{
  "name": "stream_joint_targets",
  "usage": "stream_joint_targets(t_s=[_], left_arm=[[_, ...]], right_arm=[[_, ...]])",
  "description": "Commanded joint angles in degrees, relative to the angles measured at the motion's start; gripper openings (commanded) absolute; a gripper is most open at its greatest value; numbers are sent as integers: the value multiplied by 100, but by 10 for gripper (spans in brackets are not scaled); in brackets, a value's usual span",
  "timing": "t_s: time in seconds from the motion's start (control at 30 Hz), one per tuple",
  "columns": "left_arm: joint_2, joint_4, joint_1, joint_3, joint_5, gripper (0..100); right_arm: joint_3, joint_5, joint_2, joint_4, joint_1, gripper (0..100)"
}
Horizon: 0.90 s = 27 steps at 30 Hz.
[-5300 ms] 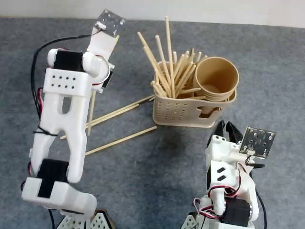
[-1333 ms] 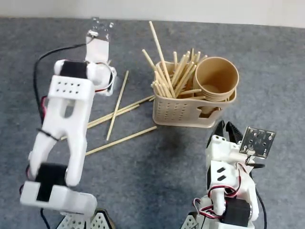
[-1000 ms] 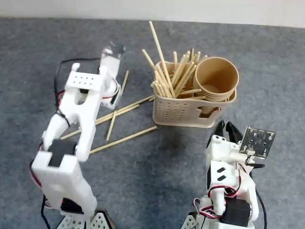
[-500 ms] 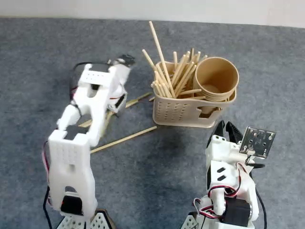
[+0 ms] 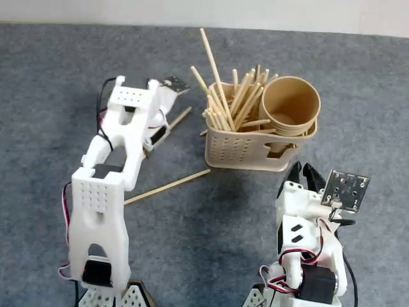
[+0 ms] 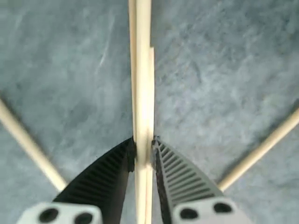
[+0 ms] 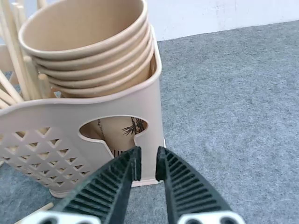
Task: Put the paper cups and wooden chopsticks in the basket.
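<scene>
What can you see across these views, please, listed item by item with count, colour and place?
basket: one, beige perforated plastic, on the carpet ahead of the right arm.
paper cups: one nested stack, about five rims, tan, in the basket's end nearest the right gripper.
chopsticks in the basket: many, pale wood, fanning out of its other end.
held chopsticks: at least two, pale wood, in the left gripper.
loose chopsticks: at least two, pale wood, lying on the carpet beside the left arm.
carpet: grey, under everything.
wall: white, beyond the carpet.
left gripper: black, shut on the held chopsticks.
right gripper: black, narrowly open, empty, before the basket.
</scene>
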State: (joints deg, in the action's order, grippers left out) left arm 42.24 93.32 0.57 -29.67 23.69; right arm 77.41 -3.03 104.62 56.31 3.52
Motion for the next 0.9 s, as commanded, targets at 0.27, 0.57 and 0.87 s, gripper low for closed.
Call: stream_joint_targets(t_s=[0.27,0.57,0.87], left_arm=[[-1798,642,-163,-391,-105,5],[-3029,589,-251,-418,-765,5],[-3864,-352,22,-418,-1618,5]], right_arm=[[-40,-9,13,-22,-22,70],[-40,-9,13,-22,-22,70],[-40,-9,13,-22,-22,70]])
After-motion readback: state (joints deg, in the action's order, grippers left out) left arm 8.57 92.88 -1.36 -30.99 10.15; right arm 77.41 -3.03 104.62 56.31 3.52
